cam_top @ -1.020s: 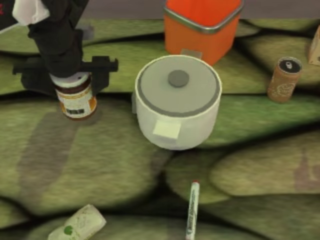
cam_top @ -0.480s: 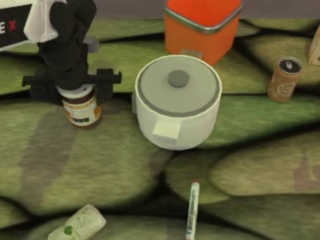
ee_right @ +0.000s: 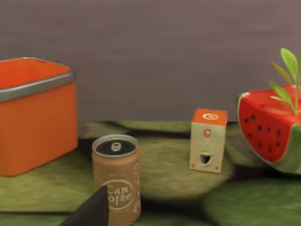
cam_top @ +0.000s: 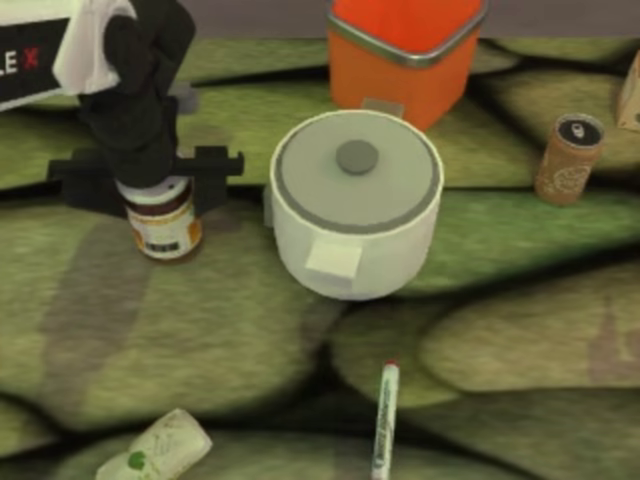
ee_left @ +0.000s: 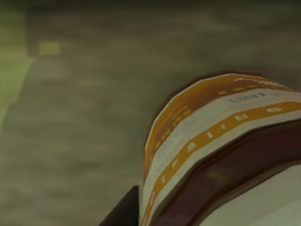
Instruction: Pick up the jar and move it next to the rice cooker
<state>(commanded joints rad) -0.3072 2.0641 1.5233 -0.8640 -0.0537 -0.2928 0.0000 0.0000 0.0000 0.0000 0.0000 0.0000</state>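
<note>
The jar (cam_top: 165,225), with white lid, dark brown contents and a white-and-orange label, stands upright left of the rice cooker (cam_top: 355,200), with a gap between them. My left gripper (cam_top: 148,178) sits over the jar's lid, shut on it from above. I cannot see whether the jar's base touches the table. In the left wrist view the jar (ee_left: 221,141) fills the near side, with a dark fingertip (ee_left: 123,212) against its label. The right arm is outside the top view. Its wrist view shows only one dark fingertip (ee_right: 93,209).
An orange square bin (cam_top: 405,50) stands behind the cooker. A tan-brown can (cam_top: 568,158) is at the right. A white bottle with a green mark (cam_top: 155,450) and a marker (cam_top: 385,415) lie near the front edge. The right wrist view shows a small carton (ee_right: 208,140) and a watermelon ornament (ee_right: 270,129).
The left gripper carried the jar a little to the right, toward the cooker, and lower; the jar looks smaller now. In the last half second it has hardly moved.
</note>
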